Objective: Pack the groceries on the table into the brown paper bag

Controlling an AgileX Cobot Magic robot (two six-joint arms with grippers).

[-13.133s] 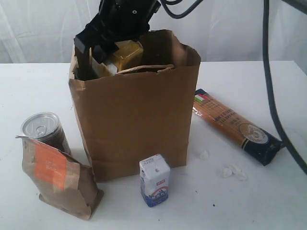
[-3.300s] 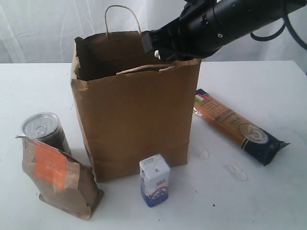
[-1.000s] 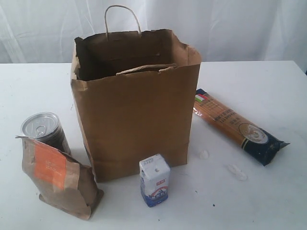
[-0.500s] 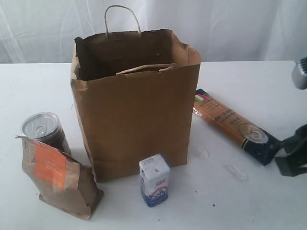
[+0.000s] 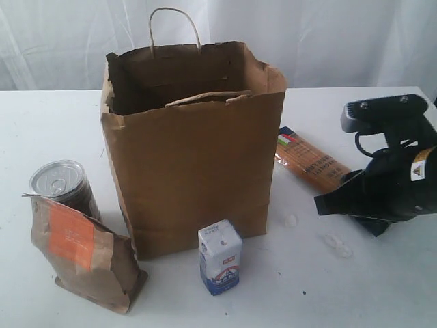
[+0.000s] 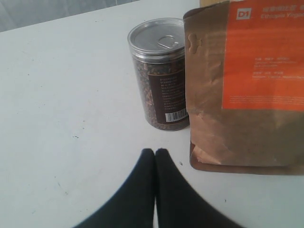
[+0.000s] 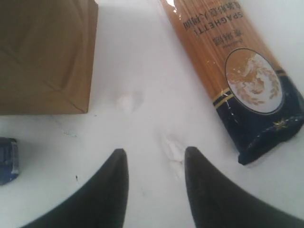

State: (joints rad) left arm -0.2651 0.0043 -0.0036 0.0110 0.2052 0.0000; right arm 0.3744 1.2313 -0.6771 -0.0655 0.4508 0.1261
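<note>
On the table [image 5: 41,123] at left, the can [image 5: 60,179] stands just behind the pouch [image 5: 78,249] — the left gripper [image 6: 155,156] is near them, jaws pressed together on nothing. Mid-table stands the bag [image 5: 194,150], with the carton [image 5: 220,256] before it. At right, the right gripper [image 7: 154,160] — jaws parted, empty — hovers beside the spaghetti [image 5: 311,162].

The white table [image 5: 54,123] is wide and flat, with a few tiny dark specks on it. The big brown paper bag [image 5: 191,164] stands up in the middle, and its top is open. A small white-blue carton [image 5: 220,256] stands in front of the bag. On the left, a silver-topped can [image 5: 61,183] stands just behind a small brown pouch [image 5: 82,253] with an orange label. On the right, a long spaghetti packet [image 5: 311,162] lies flat, with one end near the bag. Two little white bits [image 5: 338,246] lie on the table near the packet.
</note>
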